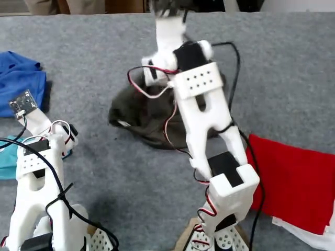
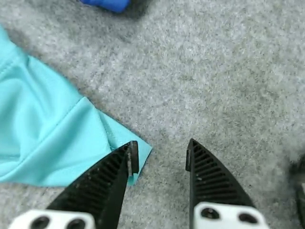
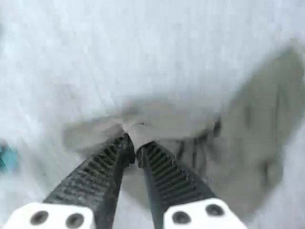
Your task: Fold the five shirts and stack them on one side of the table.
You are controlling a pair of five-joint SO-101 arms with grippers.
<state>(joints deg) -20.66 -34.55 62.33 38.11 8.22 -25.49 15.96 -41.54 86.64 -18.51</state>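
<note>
Across the grey felt table, a crumpled dark olive shirt sits mid-frame, half hidden by the right arm. The right gripper is pinched on a fold of it. The left gripper hangs partly open over a turquoise shirt corner, lower left. Blue shirt upper left, red shirt lower right.

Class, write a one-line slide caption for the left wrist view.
Open left gripper poised at the corner of a turquoise fabric shirt lying on the grey felt table.
</note>
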